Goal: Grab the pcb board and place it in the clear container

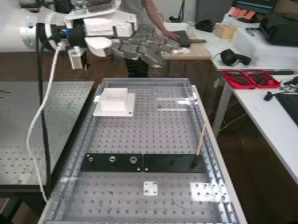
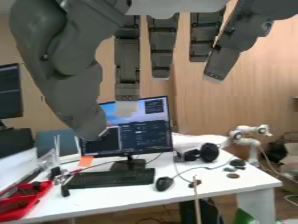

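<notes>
While you view the hand [image 1: 142, 46] over the far end of the perforated bench [image 1: 120, 135], confirm that its fingers [image 2: 126, 67] are straight and apart. Note that the thumb [image 2: 70, 75] is set away from them, with nothing gripped between.

Locate the white block [image 1: 116, 99] on its white base [image 1: 105, 111], below the fingers and toward the near end. Beside it, at the same lower level, you see a faint clear outline [image 1: 174, 109]; you cannot tell whether it is the clear container.

Farther from the fingers, toward the near end, find the black plates [image 1: 174, 163] with a thin rod [image 1: 201, 137] standing tilted at one end. Beyond them lies the small white plate [image 1: 151, 188], well apart from the fingers; you cannot confirm it as the pcb board.

Past the fingertips, observe the monitor [image 2: 149, 135], keyboard [image 2: 110, 179] and mouse [image 2: 163, 183] on a white table [image 2: 219, 182].
</notes>
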